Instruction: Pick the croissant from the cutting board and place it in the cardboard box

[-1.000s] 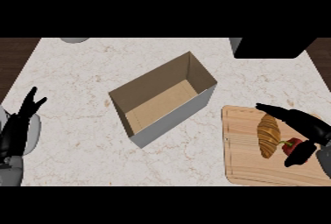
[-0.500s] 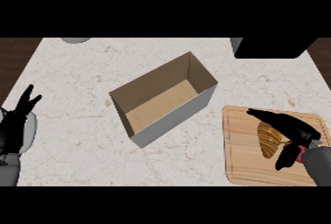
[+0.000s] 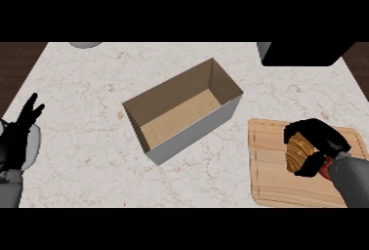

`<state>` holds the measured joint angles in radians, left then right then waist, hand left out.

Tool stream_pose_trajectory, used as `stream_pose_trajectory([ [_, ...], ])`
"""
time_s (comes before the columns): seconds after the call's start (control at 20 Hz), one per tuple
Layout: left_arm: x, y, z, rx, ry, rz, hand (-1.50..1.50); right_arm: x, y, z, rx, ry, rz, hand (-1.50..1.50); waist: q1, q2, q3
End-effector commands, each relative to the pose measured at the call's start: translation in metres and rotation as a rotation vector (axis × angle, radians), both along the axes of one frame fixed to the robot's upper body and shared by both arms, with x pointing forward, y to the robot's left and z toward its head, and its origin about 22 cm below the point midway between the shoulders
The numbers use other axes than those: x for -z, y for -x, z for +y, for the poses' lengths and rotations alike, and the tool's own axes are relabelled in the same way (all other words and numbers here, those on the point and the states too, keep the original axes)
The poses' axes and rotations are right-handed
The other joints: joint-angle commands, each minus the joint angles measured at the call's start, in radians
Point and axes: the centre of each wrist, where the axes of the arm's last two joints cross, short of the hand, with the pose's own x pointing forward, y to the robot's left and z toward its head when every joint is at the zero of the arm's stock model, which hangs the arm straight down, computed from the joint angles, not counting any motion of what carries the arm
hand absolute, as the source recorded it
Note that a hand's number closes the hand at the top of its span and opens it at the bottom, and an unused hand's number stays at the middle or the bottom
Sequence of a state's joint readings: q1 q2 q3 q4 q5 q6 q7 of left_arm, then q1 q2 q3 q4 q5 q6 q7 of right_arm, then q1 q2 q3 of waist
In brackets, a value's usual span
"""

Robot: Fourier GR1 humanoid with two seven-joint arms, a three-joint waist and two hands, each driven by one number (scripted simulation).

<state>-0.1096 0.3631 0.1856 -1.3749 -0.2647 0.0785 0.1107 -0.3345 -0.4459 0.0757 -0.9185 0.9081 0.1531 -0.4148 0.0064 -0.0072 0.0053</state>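
Note:
A golden-brown croissant (image 3: 296, 152) lies on the wooden cutting board (image 3: 277, 183) at the right of the counter. My right hand (image 3: 320, 141) is curled over it, fingers across its far end and thumb at its near end, hiding much of the pastry. The open cardboard box (image 3: 180, 113) stands at the counter's middle, to the left of the board, and nothing shows inside it. My left hand (image 3: 18, 139) rests open at the left edge, fingers up.
A black appliance (image 3: 299, 52) sits at the counter's back right. A grey round object (image 3: 86, 44) shows at the back left edge. Dark wood floor borders the counter at left and right.
My right hand has come down over the croissant and closed its fingers round it. The left hand has stayed about where it was at the left edge.

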Motion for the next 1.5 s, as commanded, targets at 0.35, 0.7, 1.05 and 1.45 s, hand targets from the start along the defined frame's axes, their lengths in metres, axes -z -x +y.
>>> stream_pose_trajectory([
  [0.35, 0.001, 0.007, 0.006, -0.033, 0.041, 0.014, 0.00, 0.017, 0.056, 0.054, 0.346, 0.048, -0.129, 1.50, -0.054, -0.005, -0.009],
  [0.7, 0.005, 0.020, 0.010, -0.042, 0.016, 0.007, 0.00, -0.061, 0.098, 0.085, 0.448, 0.121, -0.391, 1.50, -0.038, -0.003, -0.008],
  [1.05, 0.004, 0.006, 0.003, -0.008, 0.028, 0.005, 0.00, -0.132, 0.119, 0.117, 0.313, -0.022, -0.679, 1.50, -0.024, 0.004, -0.006],
  [1.45, 0.012, 0.002, 0.003, 0.018, 0.026, -0.025, 0.00, -0.167, 0.088, 0.185, 0.234, -0.175, -0.643, 1.50, 0.001, 0.009, -0.006],
])
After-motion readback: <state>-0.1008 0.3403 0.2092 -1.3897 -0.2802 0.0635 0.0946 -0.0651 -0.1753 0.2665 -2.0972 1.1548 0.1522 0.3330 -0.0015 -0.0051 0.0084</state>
